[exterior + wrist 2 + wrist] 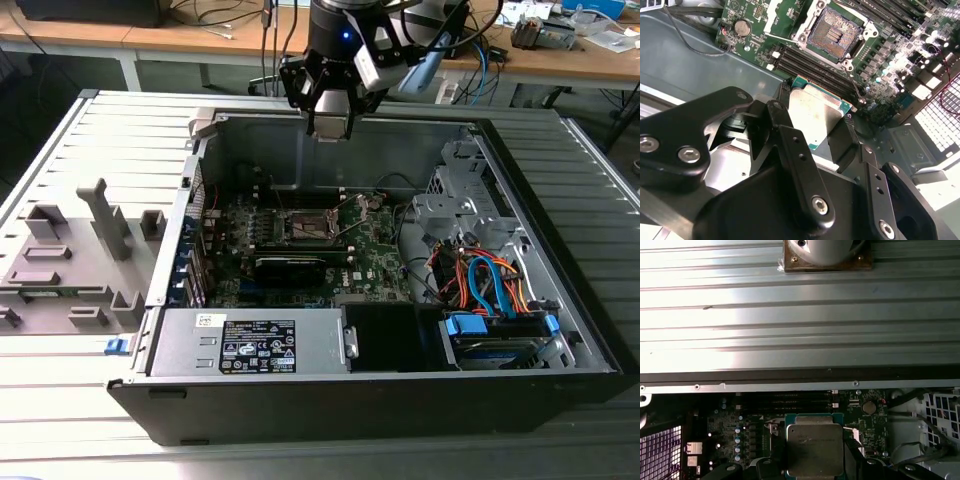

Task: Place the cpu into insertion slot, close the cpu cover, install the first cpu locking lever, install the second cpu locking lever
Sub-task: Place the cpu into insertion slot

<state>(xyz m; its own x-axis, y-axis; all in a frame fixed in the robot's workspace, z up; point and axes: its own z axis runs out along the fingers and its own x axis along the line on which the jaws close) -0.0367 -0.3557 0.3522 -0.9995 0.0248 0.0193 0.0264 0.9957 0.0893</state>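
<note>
- Starting at the exterior view's left, grey plastic fixtures (70, 260) stand on the ribbed metal table (590, 200), just beside the open computer case (400, 400).
- Along the near side of the case lies the power supply (250, 345), bearing a black-and-white label (258, 349). Its print is too small to make out.
- Further toward the exterior view's right, the green circuit board (375, 255) lies flat in the case with the insertion slot (310, 226) on it. The gripper (330, 122) hangs well above the board, over the case's far wall.
- At the exterior view's right, blue and orange cables (485, 280) run beside the drive bay.
- The second wrist view gives what the exterior view leaves small. The gripper (815, 135) has its fingers (790, 140) pressed against opposite edges of the cpu (812, 112), pinching it with the silvery top showing, clear of the board.
- There too the insertion slot (832, 32) stands uncovered with its contact field bare, and a coin cell (743, 27) sits near it.
- In the first wrist view the cpu (815, 450) hangs over the board. Faint markings on its top cannot be read.
</note>
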